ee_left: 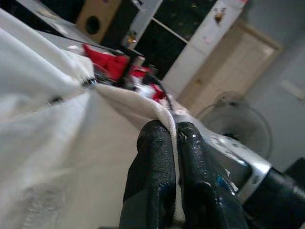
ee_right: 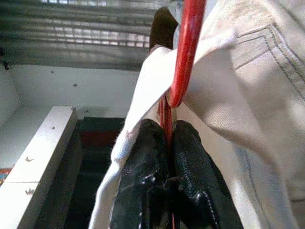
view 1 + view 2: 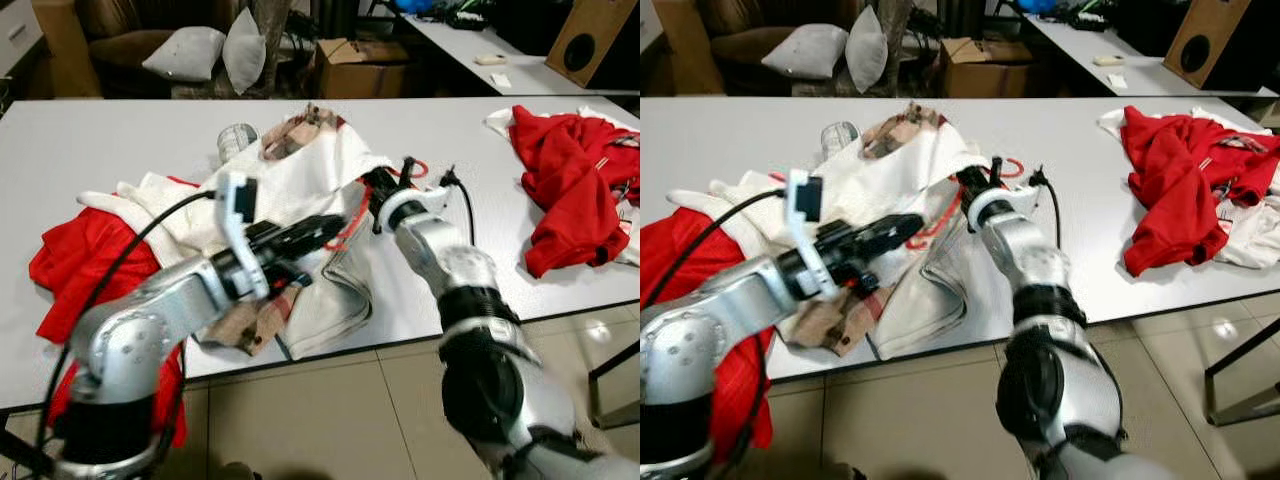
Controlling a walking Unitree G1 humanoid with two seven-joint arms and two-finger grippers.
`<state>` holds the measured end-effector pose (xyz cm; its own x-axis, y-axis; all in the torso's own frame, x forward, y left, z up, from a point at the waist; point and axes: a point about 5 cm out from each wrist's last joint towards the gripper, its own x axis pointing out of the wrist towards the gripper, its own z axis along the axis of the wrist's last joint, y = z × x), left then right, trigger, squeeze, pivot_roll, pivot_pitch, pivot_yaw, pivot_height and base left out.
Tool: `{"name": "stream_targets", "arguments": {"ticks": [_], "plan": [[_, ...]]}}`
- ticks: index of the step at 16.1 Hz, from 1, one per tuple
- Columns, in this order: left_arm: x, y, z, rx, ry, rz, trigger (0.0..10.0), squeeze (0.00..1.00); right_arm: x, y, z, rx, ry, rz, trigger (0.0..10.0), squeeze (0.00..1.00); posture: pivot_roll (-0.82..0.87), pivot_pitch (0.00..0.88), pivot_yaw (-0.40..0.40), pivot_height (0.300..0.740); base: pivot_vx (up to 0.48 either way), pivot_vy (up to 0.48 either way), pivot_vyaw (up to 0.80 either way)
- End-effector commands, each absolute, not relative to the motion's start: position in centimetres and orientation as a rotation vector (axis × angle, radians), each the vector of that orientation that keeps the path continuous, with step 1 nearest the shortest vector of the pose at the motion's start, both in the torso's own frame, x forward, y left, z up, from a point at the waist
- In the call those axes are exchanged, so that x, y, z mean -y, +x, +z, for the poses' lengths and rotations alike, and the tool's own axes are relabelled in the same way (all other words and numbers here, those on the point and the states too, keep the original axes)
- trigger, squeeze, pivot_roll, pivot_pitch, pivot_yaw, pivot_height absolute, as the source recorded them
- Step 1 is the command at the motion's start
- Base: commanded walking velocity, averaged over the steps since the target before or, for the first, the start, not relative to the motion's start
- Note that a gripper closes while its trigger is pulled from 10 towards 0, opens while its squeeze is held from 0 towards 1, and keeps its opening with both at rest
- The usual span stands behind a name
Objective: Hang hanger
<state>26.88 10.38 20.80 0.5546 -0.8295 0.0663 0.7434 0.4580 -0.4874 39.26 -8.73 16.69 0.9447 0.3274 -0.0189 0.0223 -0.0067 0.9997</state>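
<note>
Head pair: two eyes set side by side, looking forward and down across the table (image 3: pixel 90 140) from its near edge; both take in the white cloth (image 3: pixel 320 170), the red pile (image 3: pixel 1180 170) at the table's right end, and both arms.

Left wrist: very near, looking along its fingers (image 1: pixel 152 176) over the cloth toward the red pile and a door (image 1: pixel 228 76) beyond.

Right wrist: very near, looking along its fingers (image 2: pixel 143 181) up past the hanger (image 2: pixel 186 52), cloth hard against the lens.

Both arms reach forward; left claw (image 1: pixel 174 143) and right claw (image 2: pixel 167 138) each appear clamped closed.
</note>
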Motion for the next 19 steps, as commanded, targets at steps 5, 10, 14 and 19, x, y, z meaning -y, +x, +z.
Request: {"name": "stream_targets", "arguments": {"ticks": [5,10,14,19], "plan": [[-7.4,27.9,22.1,-0.157,-0.592,-0.985,0.0,0.0,6.7,39.4,16.7,-0.326,1.505,0.238,10.0,0.0,0.11,0.021,-0.079,0.74,0.0,0.0,0.0],[-7.5,29.1,18.5,-0.261,-0.146,-0.815,3.9,0.0,5.6,38.1,16.2,-0.437,1.474,0.39,10.0,0.0,0.1,0.024,-0.067,0.74,0.0,0.0,0.0],[-8.6,29.5,17.4,-0.296,-0.13,-0.707,10.0,1.0,8.2,37.7,16.6,-0.398,1.529,0.419,10.0,0.0,0.09,0.018,-0.065,0.74,0.0,0.0,0.0],[-8.7,30.7,20.2,-0.134,-0.234,-0.698,10.0,1.0,8.5,36.7,16.2,-0.436,1.511,0.454,10.0,0.0,0.09,0.007,-0.062,0.74,0.0,0.0,0.0]]}}
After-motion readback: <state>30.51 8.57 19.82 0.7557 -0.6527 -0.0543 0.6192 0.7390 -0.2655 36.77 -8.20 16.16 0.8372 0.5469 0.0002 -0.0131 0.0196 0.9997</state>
